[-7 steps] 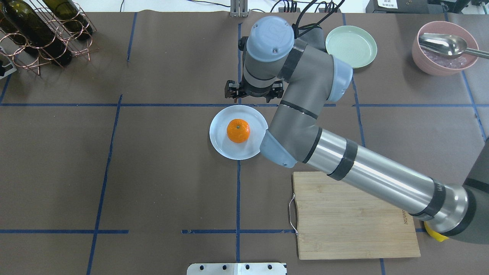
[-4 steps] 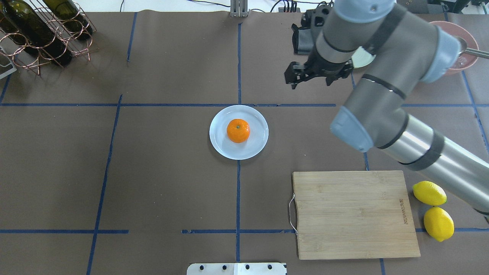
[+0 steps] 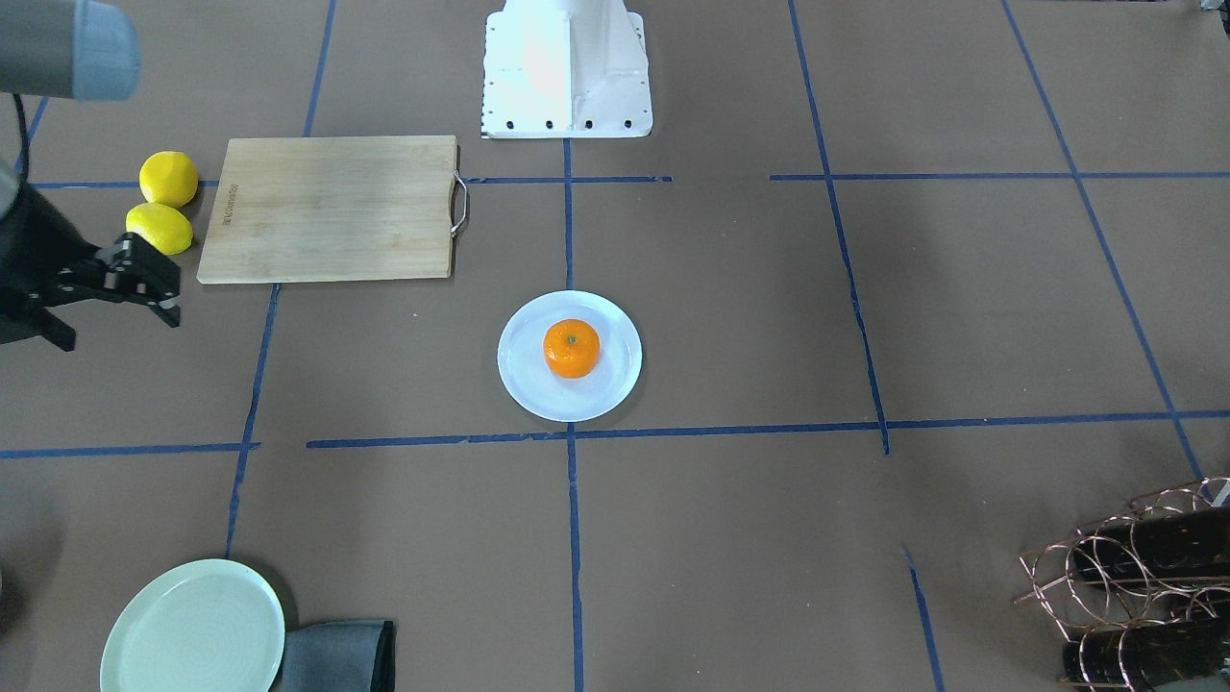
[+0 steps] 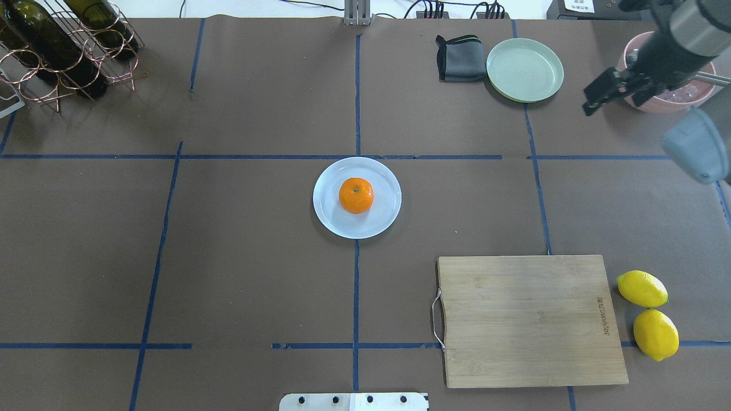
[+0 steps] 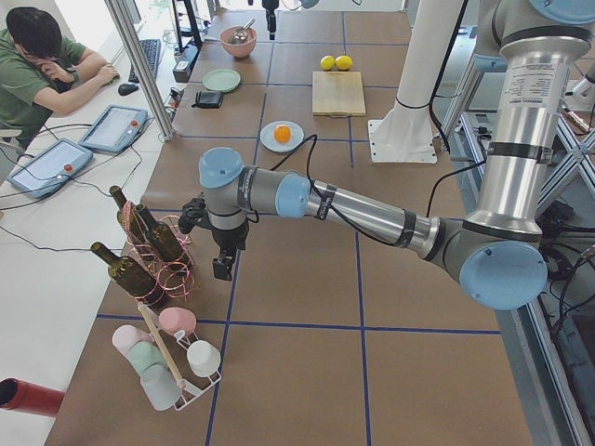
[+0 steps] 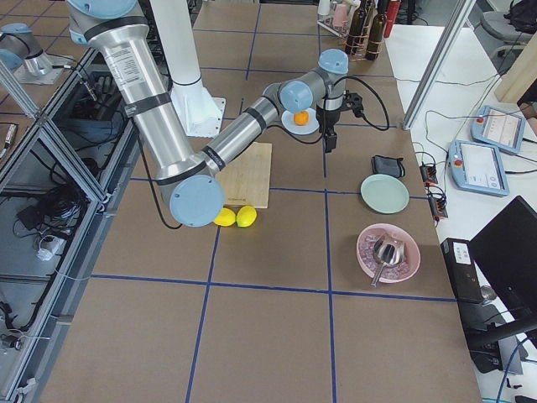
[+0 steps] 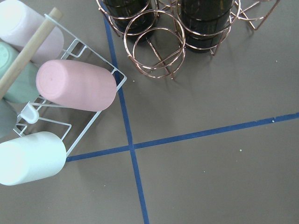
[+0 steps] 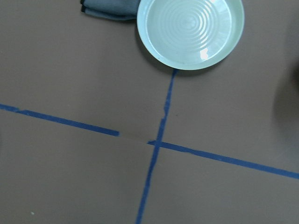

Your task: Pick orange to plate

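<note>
R claw (image 3: 120, 322) gone near pink bowl, orange (image 3: 572, 348) on plate (image 3: 538, 396)

Bright, even light w/ soft shadows, sharp focus.

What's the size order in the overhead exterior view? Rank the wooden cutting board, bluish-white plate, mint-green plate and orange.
1. Rectangular wooden cutting board.
2. Round pale bluish-white glossy plate.
3. Round mint-green plate: nearly alike, and farther from the camera, so unsure.
4. Small bright orange fruit.
</note>
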`<state>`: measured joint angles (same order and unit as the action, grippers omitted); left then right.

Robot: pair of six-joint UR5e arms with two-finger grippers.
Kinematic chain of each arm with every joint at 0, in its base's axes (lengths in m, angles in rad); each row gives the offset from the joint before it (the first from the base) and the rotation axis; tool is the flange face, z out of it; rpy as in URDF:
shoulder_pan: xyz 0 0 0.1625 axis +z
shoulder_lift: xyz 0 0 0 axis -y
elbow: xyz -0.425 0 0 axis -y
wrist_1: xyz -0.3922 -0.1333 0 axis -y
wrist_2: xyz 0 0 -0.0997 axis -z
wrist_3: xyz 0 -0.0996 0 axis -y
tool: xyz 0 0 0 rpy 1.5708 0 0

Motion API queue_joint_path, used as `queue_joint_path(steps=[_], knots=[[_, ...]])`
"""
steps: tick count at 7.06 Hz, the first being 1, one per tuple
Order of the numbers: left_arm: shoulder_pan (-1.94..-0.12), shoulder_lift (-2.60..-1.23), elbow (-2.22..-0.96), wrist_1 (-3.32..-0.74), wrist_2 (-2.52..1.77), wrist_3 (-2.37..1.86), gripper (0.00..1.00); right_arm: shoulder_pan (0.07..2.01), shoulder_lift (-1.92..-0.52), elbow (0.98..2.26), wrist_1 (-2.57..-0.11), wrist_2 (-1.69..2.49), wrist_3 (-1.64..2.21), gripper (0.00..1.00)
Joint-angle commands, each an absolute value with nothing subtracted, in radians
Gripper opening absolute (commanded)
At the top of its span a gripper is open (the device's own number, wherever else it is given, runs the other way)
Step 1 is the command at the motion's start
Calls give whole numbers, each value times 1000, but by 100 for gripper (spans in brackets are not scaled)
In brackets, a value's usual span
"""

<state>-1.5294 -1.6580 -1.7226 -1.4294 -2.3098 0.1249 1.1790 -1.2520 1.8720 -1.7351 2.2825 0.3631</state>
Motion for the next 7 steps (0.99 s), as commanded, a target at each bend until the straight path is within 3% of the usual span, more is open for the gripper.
queue_joint_path(steps=[1, 5, 7], knots=[[-1595, -1611, -1626, -1428, -2391, 227, 100, 1334, -1391, 1806, -1727, 2359, 95, 100], [-1597, -1594, -1626, -1427, -2382, 215, 100, 1491, -1534, 1686, -1701, 2405, -38, 100], [-1597, -1591, -1629, -1425, -2381, 215, 100, 1531, -1564, 1562, -1530, 2405, -43, 100]])
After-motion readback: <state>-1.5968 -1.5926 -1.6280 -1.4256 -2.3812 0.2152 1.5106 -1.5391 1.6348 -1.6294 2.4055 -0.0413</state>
